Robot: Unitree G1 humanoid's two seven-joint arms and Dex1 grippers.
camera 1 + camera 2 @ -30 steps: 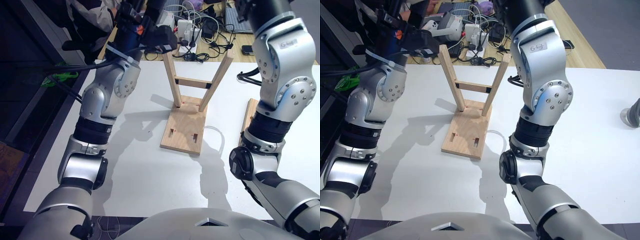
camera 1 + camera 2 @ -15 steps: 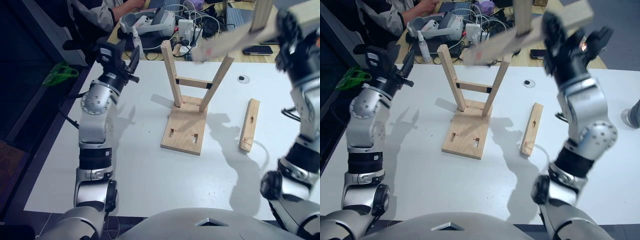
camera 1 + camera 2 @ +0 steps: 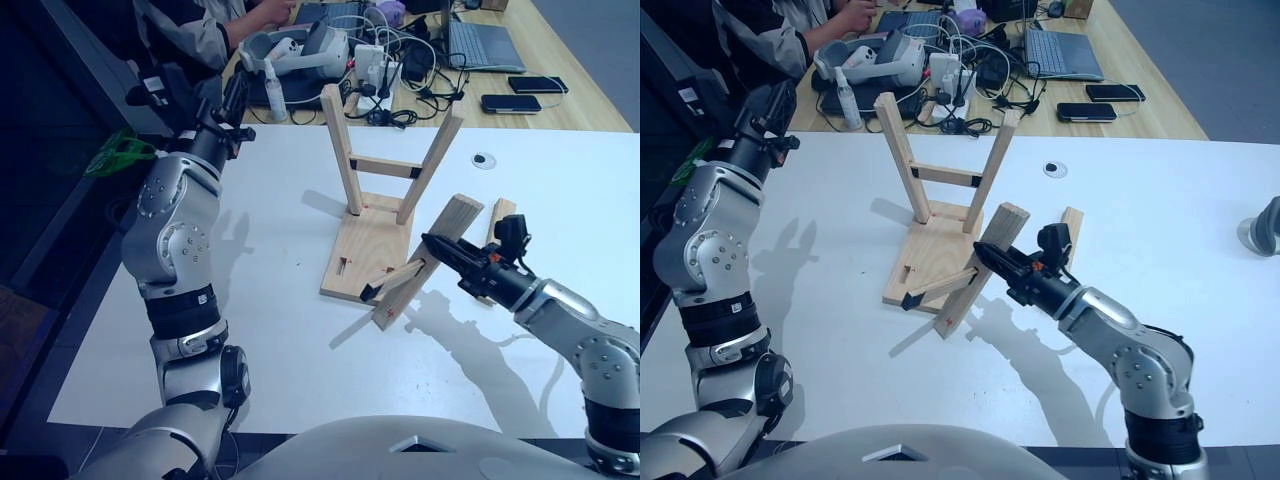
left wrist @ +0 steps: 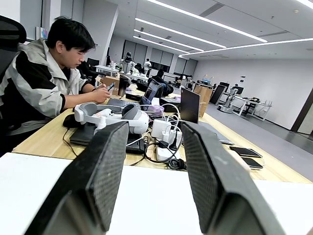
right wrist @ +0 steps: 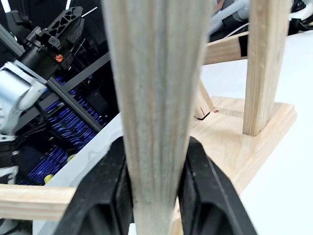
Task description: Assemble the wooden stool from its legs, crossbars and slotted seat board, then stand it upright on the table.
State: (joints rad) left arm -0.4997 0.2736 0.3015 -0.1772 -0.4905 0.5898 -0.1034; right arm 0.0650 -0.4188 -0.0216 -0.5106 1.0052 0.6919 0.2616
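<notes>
The slotted seat board [image 3: 358,240] lies flat on the white table. Two legs [image 3: 341,150] joined by a crossbar [image 3: 386,166] stand upright in its far slots. My right gripper [image 3: 441,250] is shut on another wooden leg [image 3: 462,212] that carries a black-tipped crossbar [image 3: 388,282]. This leg leans tilted over the board's near right corner, with its lower end down by the table. In the right wrist view the fingers [image 5: 105,196] clamp the leg [image 5: 156,88]. My left gripper [image 4: 151,181] is open, holds nothing and is raised at the table's far left corner [image 3: 215,95].
A loose leg [image 3: 499,213] lies on the table just behind my right gripper. A small round disc [image 3: 485,158] sits farther back. The desk behind holds a headset [image 3: 300,45], cables, a laptop and phones. A grey object [image 3: 1265,225] stands at the right edge.
My right arm has come down from high above with the leg piece and now holds it low by the seat board. My left arm has swung back and to the left.
</notes>
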